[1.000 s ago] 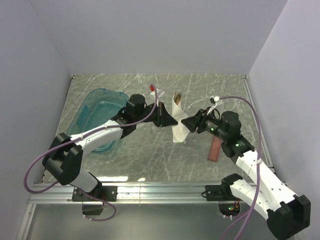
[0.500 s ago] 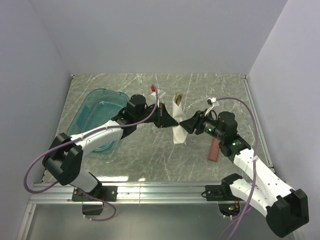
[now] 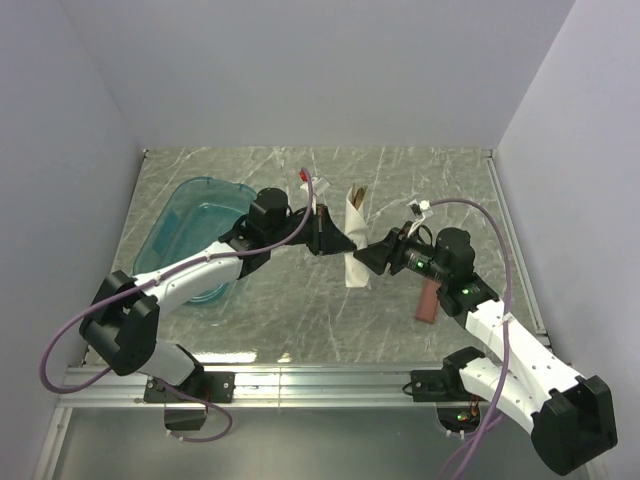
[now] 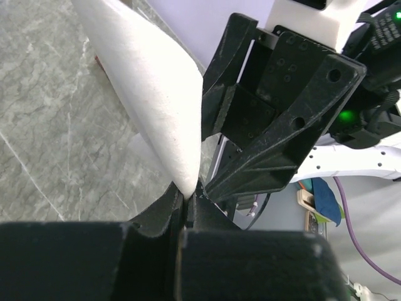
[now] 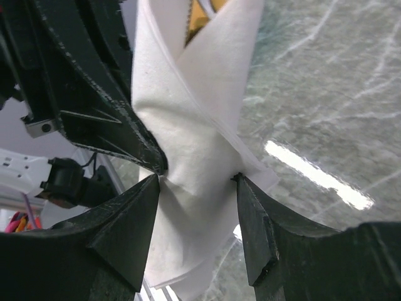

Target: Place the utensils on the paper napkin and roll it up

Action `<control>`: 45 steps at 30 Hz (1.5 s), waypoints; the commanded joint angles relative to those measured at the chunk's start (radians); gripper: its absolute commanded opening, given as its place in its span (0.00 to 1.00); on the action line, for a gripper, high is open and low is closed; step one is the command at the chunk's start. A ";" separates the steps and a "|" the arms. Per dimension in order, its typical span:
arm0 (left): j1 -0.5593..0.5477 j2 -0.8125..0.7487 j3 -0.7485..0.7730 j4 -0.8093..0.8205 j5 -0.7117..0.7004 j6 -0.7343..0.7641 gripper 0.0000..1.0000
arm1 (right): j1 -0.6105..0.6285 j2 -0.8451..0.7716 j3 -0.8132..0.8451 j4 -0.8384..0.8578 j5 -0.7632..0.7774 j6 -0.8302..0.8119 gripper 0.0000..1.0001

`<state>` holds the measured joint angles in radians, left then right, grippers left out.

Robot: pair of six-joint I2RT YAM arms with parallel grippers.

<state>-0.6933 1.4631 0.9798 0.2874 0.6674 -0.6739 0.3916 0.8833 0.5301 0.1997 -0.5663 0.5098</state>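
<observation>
Far left in your overhead view, the teal tub (image 3: pixel 195 236) sits on the grey marbled surface (image 3: pixel 290 315), and your left arm reaches past its near edge toward the middle. The left end effector (image 3: pixel 336 240) is pressed together. Its wrist camera shows the two dark fingers (image 4: pixel 170 202) meeting on a corner of the napkin (image 4: pixel 160 94), with the white fold rising away from the pinch.

At centre, the napkin (image 3: pixel 355 250) is a narrow white bundle held up off the surface between the left and right end effectors. The utensils (image 3: pixel 355 191) are inside it, and you can see only their brownish tips poking out of the far end. In the right wrist view a yellowish-brown tip (image 5: pixel 199 15) peeks from the open top of the fold.

From the right, your right end effector (image 3: pixel 372 254) meets the same bundle. Its fingers (image 5: pixel 145 207) sit on either side of the napkin (image 5: pixel 200 125) and both tips touch the paper, which narrows to a waist between them. So it is pinching the napkin, with a wide gap still between the fingers.

Farthest right, the reddish-brown tray (image 3: pixel 428 300) lies on the surface, partly under the right arm.
</observation>
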 commanded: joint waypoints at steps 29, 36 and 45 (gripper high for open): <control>-0.008 -0.044 0.034 0.222 0.150 -0.066 0.00 | -0.003 -0.030 -0.114 0.253 -0.175 0.047 0.61; -0.006 -0.047 0.036 0.234 0.181 -0.070 0.01 | -0.005 -0.020 -0.124 0.302 -0.205 0.059 0.61; -0.006 -0.060 0.025 0.257 0.215 -0.072 0.01 | -0.005 -0.033 -0.128 0.376 -0.270 0.082 0.39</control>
<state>-0.6933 1.4509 0.9798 0.4198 0.8467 -0.7368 0.3832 0.8658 0.4160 0.5312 -0.7742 0.5907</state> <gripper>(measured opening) 0.035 0.448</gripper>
